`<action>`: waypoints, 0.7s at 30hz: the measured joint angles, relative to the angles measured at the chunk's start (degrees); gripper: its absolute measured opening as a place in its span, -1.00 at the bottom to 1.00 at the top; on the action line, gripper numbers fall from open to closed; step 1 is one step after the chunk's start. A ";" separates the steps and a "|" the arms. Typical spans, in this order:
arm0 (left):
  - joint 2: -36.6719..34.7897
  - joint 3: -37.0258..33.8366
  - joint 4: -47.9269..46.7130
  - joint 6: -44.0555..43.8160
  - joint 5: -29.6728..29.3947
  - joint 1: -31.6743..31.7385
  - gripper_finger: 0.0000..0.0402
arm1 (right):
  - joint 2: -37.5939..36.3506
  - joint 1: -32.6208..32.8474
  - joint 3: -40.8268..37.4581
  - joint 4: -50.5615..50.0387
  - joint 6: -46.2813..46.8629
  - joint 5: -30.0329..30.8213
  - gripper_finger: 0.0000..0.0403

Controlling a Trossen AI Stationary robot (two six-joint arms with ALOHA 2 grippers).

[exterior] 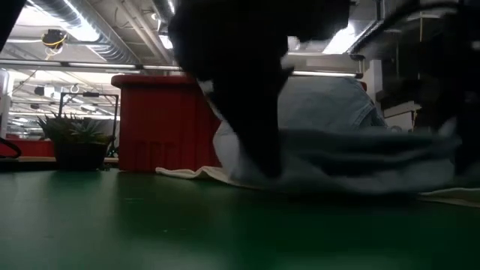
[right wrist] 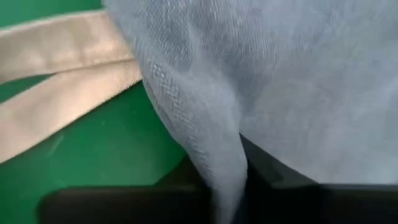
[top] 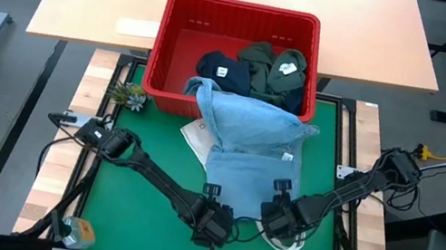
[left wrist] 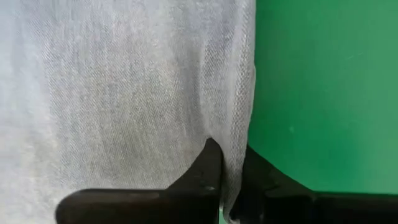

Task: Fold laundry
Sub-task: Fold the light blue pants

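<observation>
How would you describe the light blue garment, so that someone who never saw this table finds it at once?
Start at the red basket at the far edge of the green mat. The light blue denim garment spills from the basket's front rim down across the mat toward the two pincers. Unlike the navy and olive clothes inside the basket, it is pale and spread out.

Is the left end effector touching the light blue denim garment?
Touching. The left wrist view shows the left end effector shut on the edge of the denim garment.

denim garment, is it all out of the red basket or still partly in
Partly in: the denim garment drapes over the red basket rim onto the green mat, with its near edge pinched by both grippers.
</observation>
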 joint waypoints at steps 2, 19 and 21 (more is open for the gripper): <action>-0.10 1.78 -2.10 0.12 -0.13 0.03 -0.91 | -0.02 0.02 2.34 -3.31 0.00 0.26 -0.90; -0.23 25.31 -19.00 4.62 -3.49 -1.03 -0.94 | -0.28 4.55 26.54 -32.41 4.68 6.78 -0.93; -0.98 25.28 -17.53 4.62 -2.75 -1.40 -0.94 | -0.28 6.48 29.68 -35.26 6.97 7.36 -0.91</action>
